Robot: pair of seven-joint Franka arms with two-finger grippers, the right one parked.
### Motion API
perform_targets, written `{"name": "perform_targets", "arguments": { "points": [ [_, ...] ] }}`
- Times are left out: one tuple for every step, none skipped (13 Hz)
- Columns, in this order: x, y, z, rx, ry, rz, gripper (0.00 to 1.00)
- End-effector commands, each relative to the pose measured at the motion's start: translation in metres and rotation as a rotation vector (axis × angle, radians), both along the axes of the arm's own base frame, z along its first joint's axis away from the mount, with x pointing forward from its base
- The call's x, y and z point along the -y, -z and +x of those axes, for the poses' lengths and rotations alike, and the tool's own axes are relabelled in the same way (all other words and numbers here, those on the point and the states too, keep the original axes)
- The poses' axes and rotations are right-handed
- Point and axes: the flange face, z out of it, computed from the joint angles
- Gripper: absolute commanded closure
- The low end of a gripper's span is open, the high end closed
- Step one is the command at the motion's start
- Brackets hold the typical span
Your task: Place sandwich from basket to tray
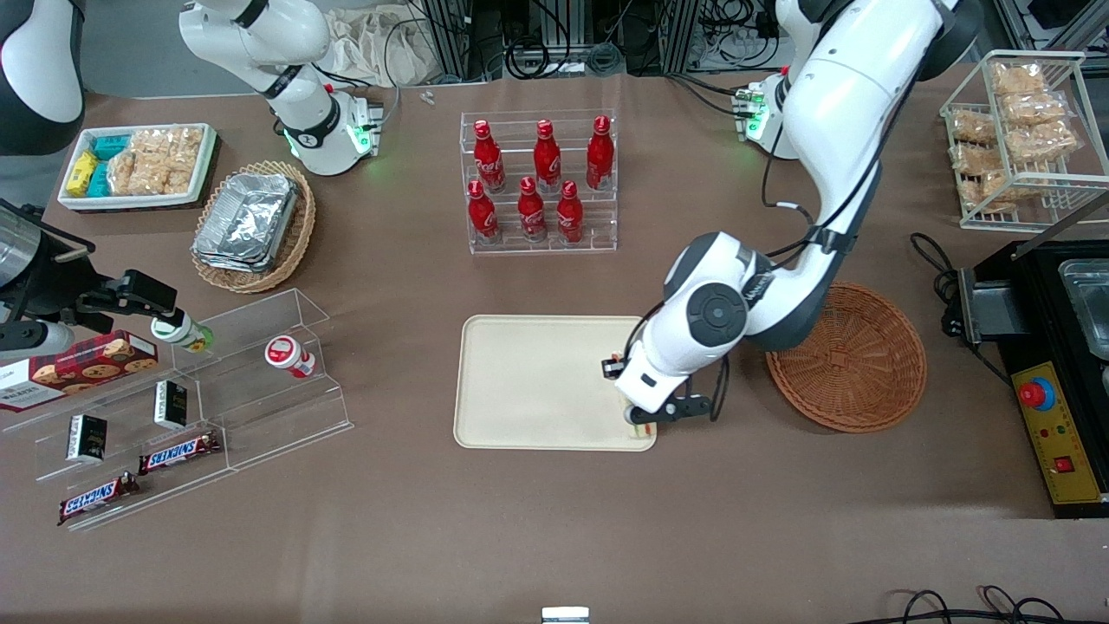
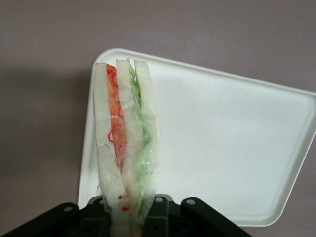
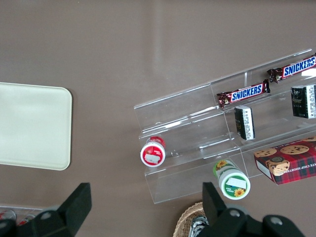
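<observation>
Sandwich [image 2: 126, 148] in gripper [image 2: 129, 210] (over tray [image 2: 237, 148])

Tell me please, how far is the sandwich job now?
Done: the sandwich is out of the basket, which lies bare. In hand: the gripper is shut on it, over the tray corner nearest the basket. Left: lower it, release, and withdraw.

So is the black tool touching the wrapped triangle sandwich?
Touching: the left wrist view shows the black tool clamped around the wrapped triangle sandwich, over the cream tray.
</observation>
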Motion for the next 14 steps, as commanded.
{"name": "perform_targets", "arguments": {
  "points": [
    [0.005,0.013,-0.002,0.000,0.062,-0.008,1.00],
    [0.004,0.023,-0.008,-0.011,0.100,0.000,1.00],
    [0.005,0.030,-0.012,-0.014,0.135,0.004,1.00],
    [0.010,0.038,-0.017,-0.014,0.182,0.007,1.00],
    [0.012,0.050,-0.020,-0.017,0.218,0.005,0.99],
    [0.013,0.061,-0.018,-0.008,0.217,-0.003,0.98],
    [0.015,0.068,-0.018,0.000,0.217,-0.011,0.97],
    [0.015,0.073,-0.019,-0.003,0.219,-0.009,0.91],
    [0.012,0.073,-0.018,-0.005,0.211,-0.008,0.54],
    [0.008,0.069,-0.015,-0.006,0.199,-0.006,0.01],
    [0.005,0.062,-0.012,0.001,0.196,-0.006,0.00],
    [0.003,0.050,-0.011,0.004,0.195,0.001,0.00],
    [-0.005,0.032,-0.006,0.006,0.188,0.010,0.00],
    [-0.019,0.003,0.001,0.019,0.177,0.018,0.00]
  ]
}}
